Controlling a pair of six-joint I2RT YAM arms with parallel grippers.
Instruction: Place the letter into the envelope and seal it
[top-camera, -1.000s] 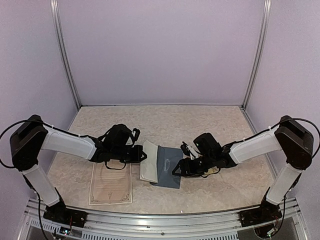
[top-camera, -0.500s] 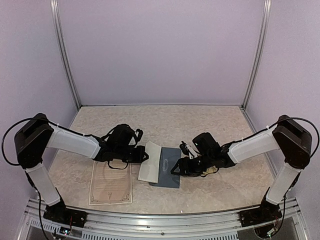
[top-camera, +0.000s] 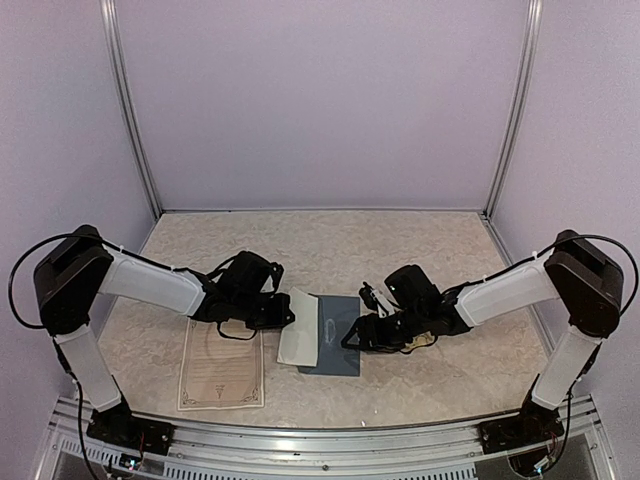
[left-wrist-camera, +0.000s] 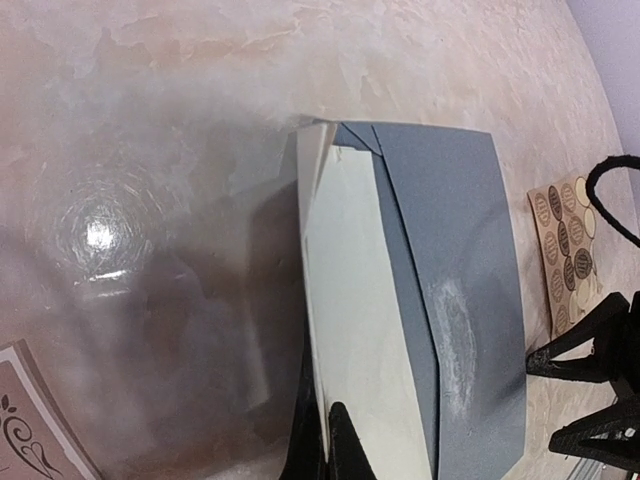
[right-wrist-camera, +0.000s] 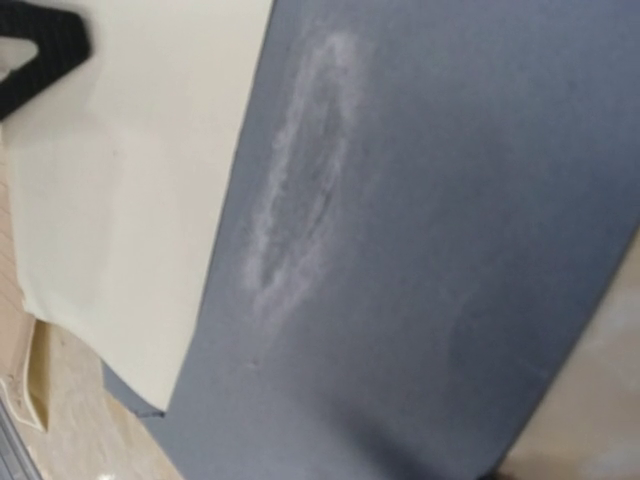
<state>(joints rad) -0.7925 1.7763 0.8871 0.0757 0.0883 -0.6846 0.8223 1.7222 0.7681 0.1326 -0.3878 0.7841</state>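
Left end effector (top-camera: 288, 315) clamped shut on cream flap (top-camera: 298, 338) of envelope (top-camera: 335, 357), likely holding the mouth open. Right end effector (top-camera: 352, 336) at envelope's opposite edge, probably steadying it; aperture unclear.

The table (top-camera: 330, 240) has a pale, stony look with cloudy patches. A bright round spot of light shines on it in the left wrist view. A cream paper with a fancy border (top-camera: 222, 365) lies flat near the front left. A small tan sheet of round stickers (left-wrist-camera: 565, 245) lies flat on the table too; some stickers are light, some dark brown. Plain lilac walls (top-camera: 320, 100) stand all around, with a thin metal post (top-camera: 130, 110) in each back corner. A metal rail (top-camera: 320, 440) runs along the front.
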